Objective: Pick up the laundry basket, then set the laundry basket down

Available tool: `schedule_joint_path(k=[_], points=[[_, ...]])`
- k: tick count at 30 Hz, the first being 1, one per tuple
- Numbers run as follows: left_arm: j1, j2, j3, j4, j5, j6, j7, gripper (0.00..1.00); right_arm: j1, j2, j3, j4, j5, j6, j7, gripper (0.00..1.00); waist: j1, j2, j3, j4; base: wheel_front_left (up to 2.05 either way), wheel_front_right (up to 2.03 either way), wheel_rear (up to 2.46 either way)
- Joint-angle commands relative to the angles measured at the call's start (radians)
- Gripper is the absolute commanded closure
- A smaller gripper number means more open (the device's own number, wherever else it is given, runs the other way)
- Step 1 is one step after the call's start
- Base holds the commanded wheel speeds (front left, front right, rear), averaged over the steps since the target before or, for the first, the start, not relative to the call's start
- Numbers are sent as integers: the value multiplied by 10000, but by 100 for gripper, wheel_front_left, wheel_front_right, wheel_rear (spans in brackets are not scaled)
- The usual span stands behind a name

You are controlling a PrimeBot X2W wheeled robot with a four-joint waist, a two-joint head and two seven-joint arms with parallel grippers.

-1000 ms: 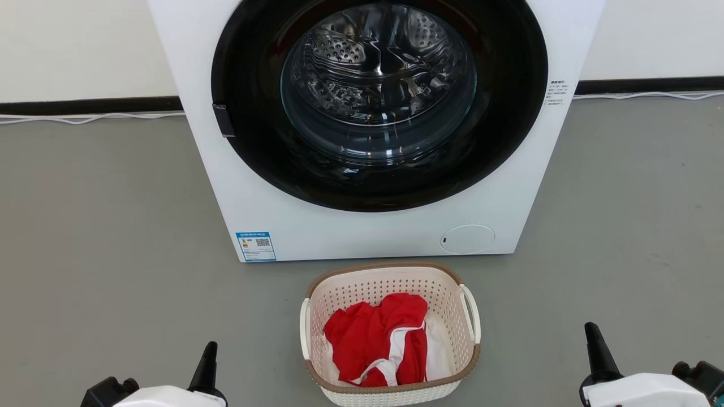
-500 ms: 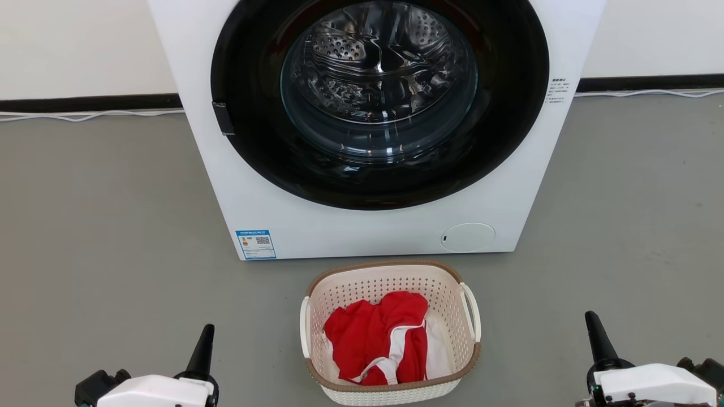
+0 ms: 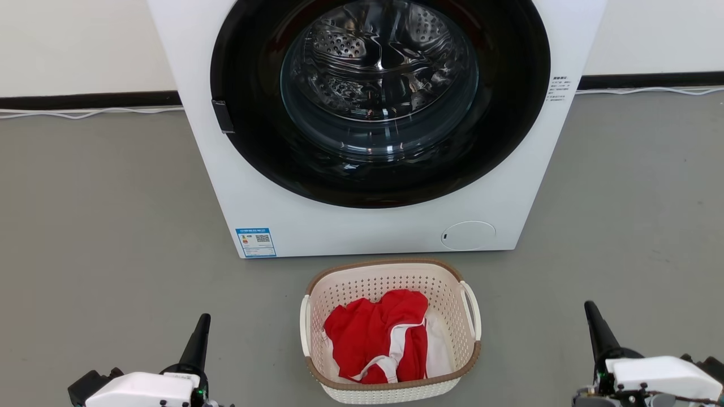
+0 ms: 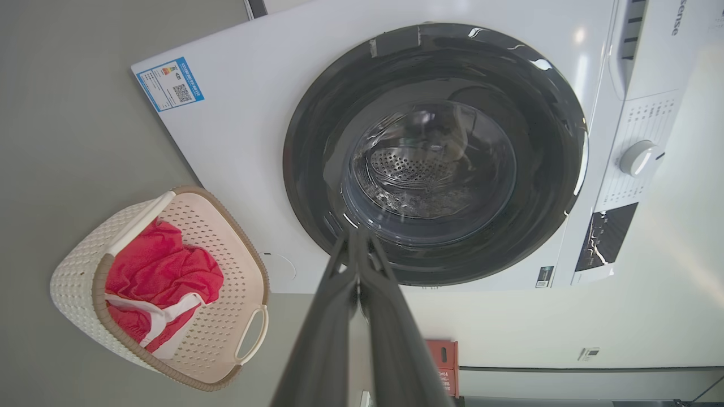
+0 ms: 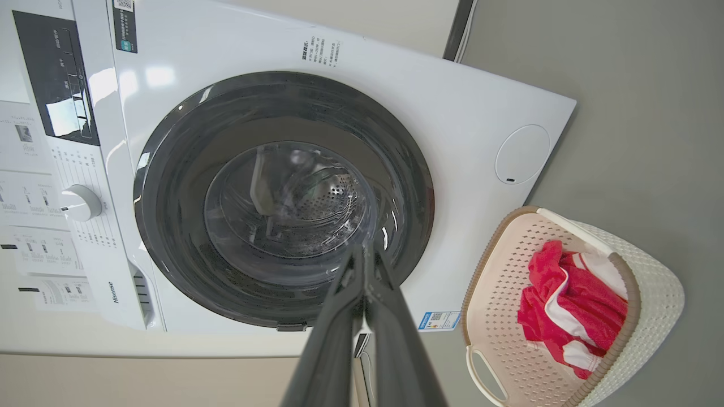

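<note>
See laundry basket (image 3: 373, 285) upright on grey floor (image 3: 113, 226) just in front of white washer (image 3: 283, 215), red-and-white cloth (image 3: 373, 333) inside, left pincer (image 3: 202, 320) closed and empty at lower left, right pincer (image 3: 590, 308) closed and empty at lower right, fingers (image 4: 390, 316) pressed together, both flanking basket, well apart from its loop handles (image 3: 305, 328).

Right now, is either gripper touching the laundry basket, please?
No, the left gripper and the right gripper sit apart from the laundry basket, one on each side.
</note>
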Motion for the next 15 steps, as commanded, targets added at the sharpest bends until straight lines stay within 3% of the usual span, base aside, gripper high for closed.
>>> schedule_joint_path(k=[1, 15], points=[[-608, 85, 342, -375, -371, -138, 104, 100, -594, -116, 162, -423, 482, 63, 152, 100, 0, -1, 8, 1, 0, 0, 0], [-717, 62, 613, -686, -1655, -355, 478, 100, -706, -124, 142, -687, 2176, 70, 527, 100, 0, -1, 59, 7, 0, 0, 0]])
